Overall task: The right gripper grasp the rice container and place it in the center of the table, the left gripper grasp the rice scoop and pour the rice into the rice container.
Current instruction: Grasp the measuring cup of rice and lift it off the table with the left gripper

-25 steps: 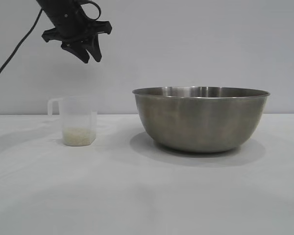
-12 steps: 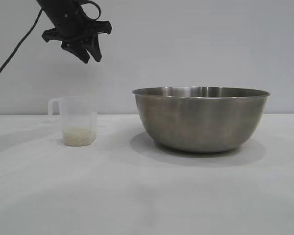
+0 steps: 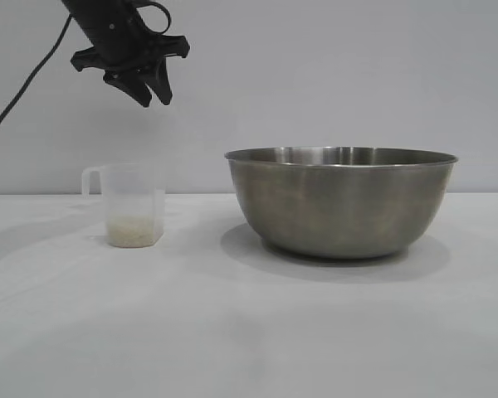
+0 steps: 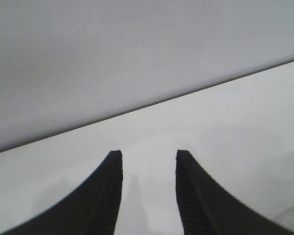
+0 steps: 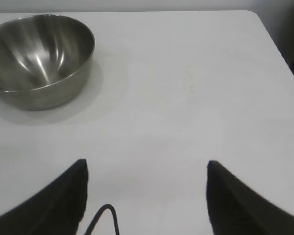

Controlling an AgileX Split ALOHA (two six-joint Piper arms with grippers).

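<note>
The rice container [image 3: 341,201], a large steel bowl, stands on the white table [image 3: 249,332] right of centre; it also shows empty in the right wrist view [image 5: 38,58]. The rice scoop [image 3: 131,204], a clear plastic cup with a loop handle, stands at the left with a shallow layer of rice [image 3: 133,230] in it. My left gripper [image 3: 149,93] hangs high above the scoop, open and empty; its wrist view [image 4: 148,155] shows mostly bare table and wall. My right gripper [image 5: 147,166] is open and empty, well away from the bowl, and out of the exterior view.
The table's far edge meets a plain grey wall. In the right wrist view the table's rounded corner [image 5: 255,14] and side edge show, with a black cable loop [image 5: 104,218] between the fingers.
</note>
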